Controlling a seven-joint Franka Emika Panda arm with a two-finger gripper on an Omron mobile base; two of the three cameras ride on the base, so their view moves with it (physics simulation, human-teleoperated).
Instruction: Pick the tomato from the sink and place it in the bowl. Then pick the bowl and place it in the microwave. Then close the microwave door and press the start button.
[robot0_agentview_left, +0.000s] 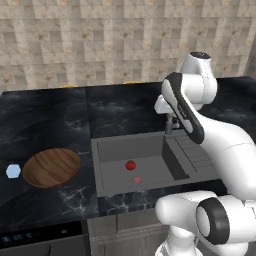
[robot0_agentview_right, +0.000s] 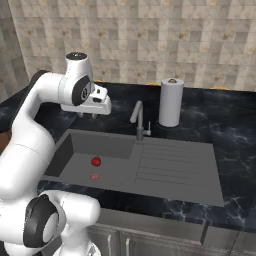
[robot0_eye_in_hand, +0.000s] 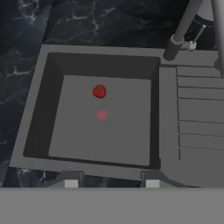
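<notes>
The tomato, a small glossy red ball, lies on the floor of the grey sink, just beyond the flat reddish drain spot. My gripper hangs high above the basin, pointing down, open with nothing between its fingertips. The wooden bowl rests empty on the dark counter left of the sink. The microwave and its door are out of view.
A grey faucet stands at the sink's back edge beside the ridged drainboard. A paper towel roll stands behind it. A small pale blue hexagonal thing lies left of the bowl. A dark appliance panel runs below the counter.
</notes>
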